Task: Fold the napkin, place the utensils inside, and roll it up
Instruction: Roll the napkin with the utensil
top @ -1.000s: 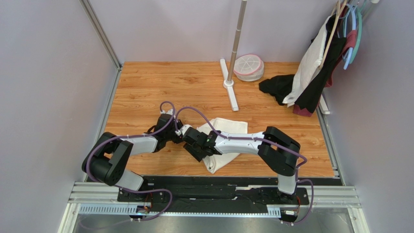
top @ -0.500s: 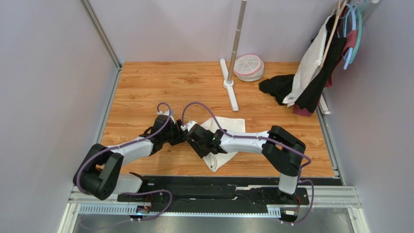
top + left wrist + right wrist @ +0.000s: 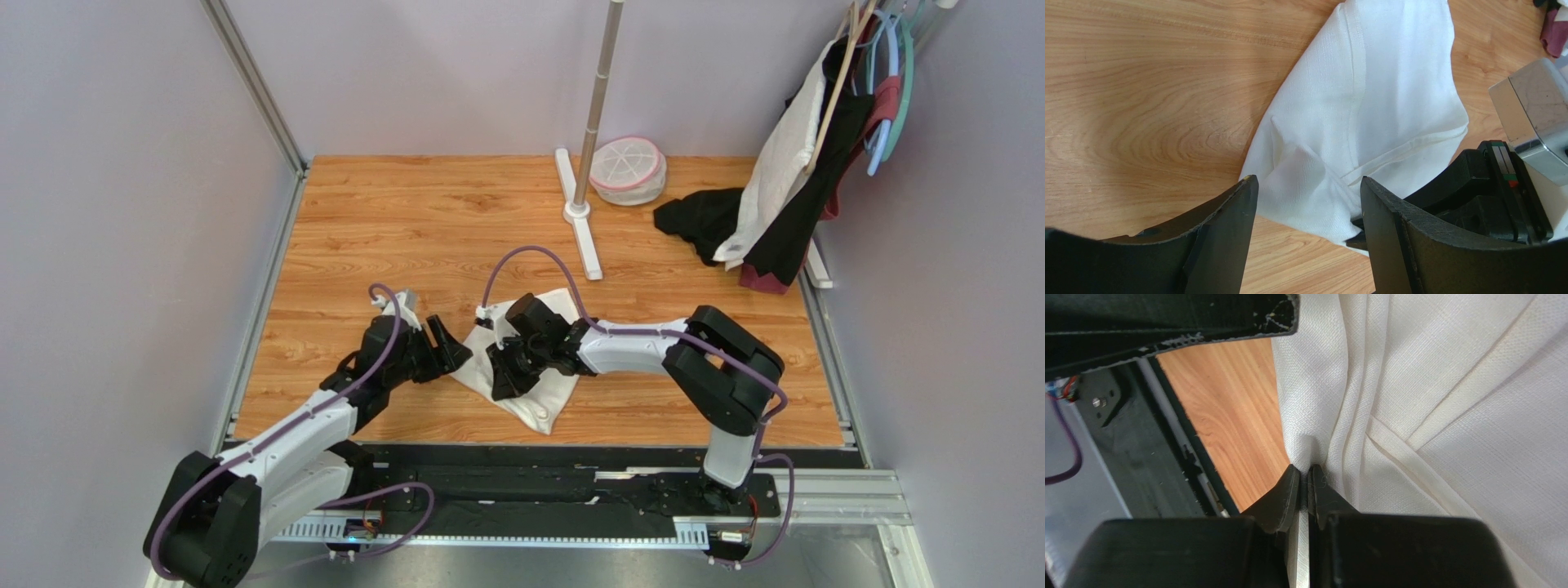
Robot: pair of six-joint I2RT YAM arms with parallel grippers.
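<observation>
The cream-white napkin [image 3: 540,382] lies crumpled and partly folded on the wooden table, between my two grippers. My left gripper [image 3: 451,358] sits just left of it, open, its fingers [image 3: 1229,233] apart with only the napkin's corner [image 3: 1364,110] ahead of them and nothing held. My right gripper [image 3: 503,375] is down on the napkin's left part, shut on a pinched fold of the cloth [image 3: 1438,416] near its edge. In the right wrist view the jaws meet with cloth between them. In the left wrist view the right gripper's black body [image 3: 1475,196] sits at the right. The utensils are out of view.
A white stand with an upright pole [image 3: 579,208] is at the back, beside a round pink-and-white basket [image 3: 628,169]. A black cloth [image 3: 697,221] and garments on hangers [image 3: 803,147] are at the back right. A black rail [image 3: 552,459] runs along the near edge.
My left gripper has opened, let go of the napkin and drawn back to the left. My right gripper has closed on a fold of the napkin, which is spread further left.
</observation>
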